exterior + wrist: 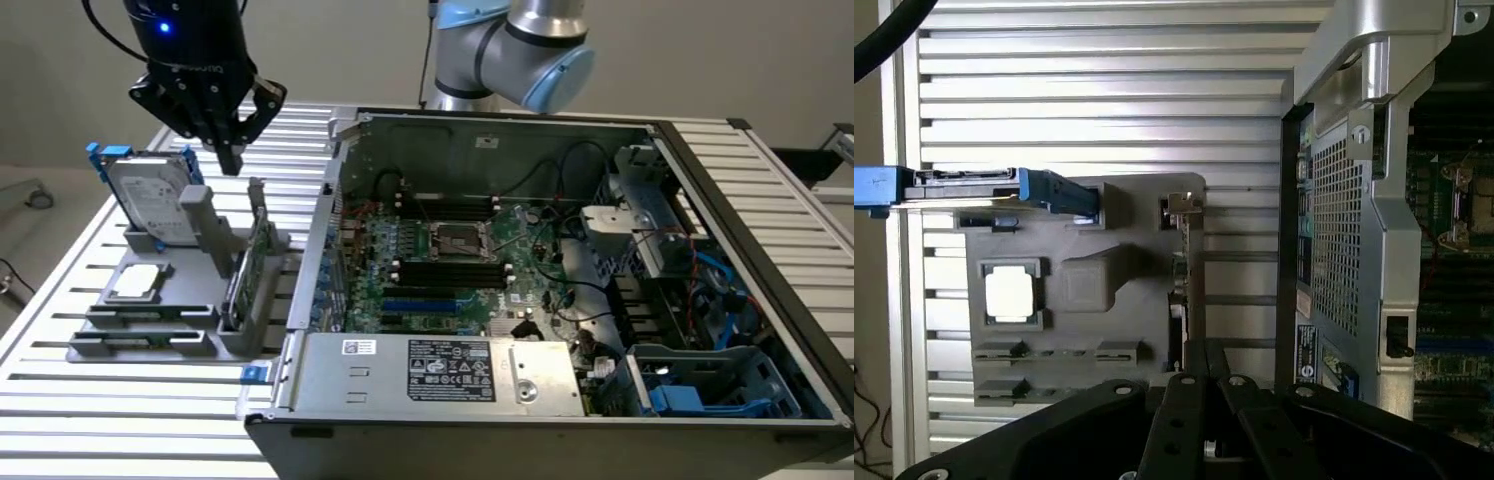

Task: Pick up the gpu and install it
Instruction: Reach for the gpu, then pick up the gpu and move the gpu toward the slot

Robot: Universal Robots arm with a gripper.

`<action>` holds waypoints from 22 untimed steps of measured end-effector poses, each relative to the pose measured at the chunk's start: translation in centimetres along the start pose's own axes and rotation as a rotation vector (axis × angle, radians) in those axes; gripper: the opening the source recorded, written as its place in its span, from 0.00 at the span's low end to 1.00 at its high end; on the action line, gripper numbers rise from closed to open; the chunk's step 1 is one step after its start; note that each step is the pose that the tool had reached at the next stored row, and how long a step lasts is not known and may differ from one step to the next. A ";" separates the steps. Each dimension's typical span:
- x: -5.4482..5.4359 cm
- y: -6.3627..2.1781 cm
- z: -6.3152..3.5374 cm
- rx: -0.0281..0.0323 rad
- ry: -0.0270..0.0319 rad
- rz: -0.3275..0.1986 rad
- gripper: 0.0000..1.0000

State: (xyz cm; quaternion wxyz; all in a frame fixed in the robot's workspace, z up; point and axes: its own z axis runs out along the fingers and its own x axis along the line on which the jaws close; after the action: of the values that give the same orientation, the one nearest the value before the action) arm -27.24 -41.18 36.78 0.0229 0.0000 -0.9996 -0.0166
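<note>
Jaws pressed together on nothing, the arm's gripper (230,152) hung above the slatted table (94,410) at about 11 o'clock from the gpu (248,268), which stood on edge in a grey holder (160,268) at 9 o'clock of the open computer case (441,135).

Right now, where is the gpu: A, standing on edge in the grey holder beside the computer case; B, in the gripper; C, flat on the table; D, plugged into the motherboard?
A: the gpu stands on edge in the grey holder, with the gripper above it, empty.
</note>
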 end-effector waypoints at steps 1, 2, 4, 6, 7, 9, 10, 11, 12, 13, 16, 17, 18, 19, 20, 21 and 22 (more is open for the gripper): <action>0.0 0.00 0.00 0.0056 0.0013 -0.005 0.11; 0.0 0.00 0.00 0.0125 0.0025 -0.009 0.11; 0.1 0.00 0.00 0.0282 0.0047 -0.018 0.11; 0.3 -0.01 0.07 0.0373 0.0048 -0.022 0.11; 0.4 -0.01 0.11 0.0402 0.0049 -0.024 0.11; 0.7 -0.01 0.19 0.0441 0.0051 -0.029 0.11; 0.7 -0.01 0.19 0.0445 0.0050 -0.030 0.11; 0.7 -0.01 0.19 0.0445 0.0050 -0.030 0.11; 0.7 -0.01 0.20 0.0445 0.0051 -0.030 0.11; 0.7 -0.01 0.19 0.0446 0.0051 -0.030 0.11; 0.7 -0.01 0.20 0.0447 0.0050 -0.030 0.11; 0.7 -0.01 0.19 0.0447 0.0051 -0.030 0.11; 0.7 -0.01 0.20 0.0447 0.0051 -0.030 0.11; 0.7 -0.01 0.19 0.0448 0.0051 -0.030 0.11; 0.7 -0.01 0.19 0.0448 0.0051 -0.030 0.11; 0.7 -0.01 0.19 0.0449 0.0051 -0.030 0.11; 0.7 -0.01 0.19 0.0449 0.0051 -0.030 0.11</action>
State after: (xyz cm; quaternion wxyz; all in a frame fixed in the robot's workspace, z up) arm -27.93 -41.18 36.62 0.0252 0.0155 -0.9995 0.0055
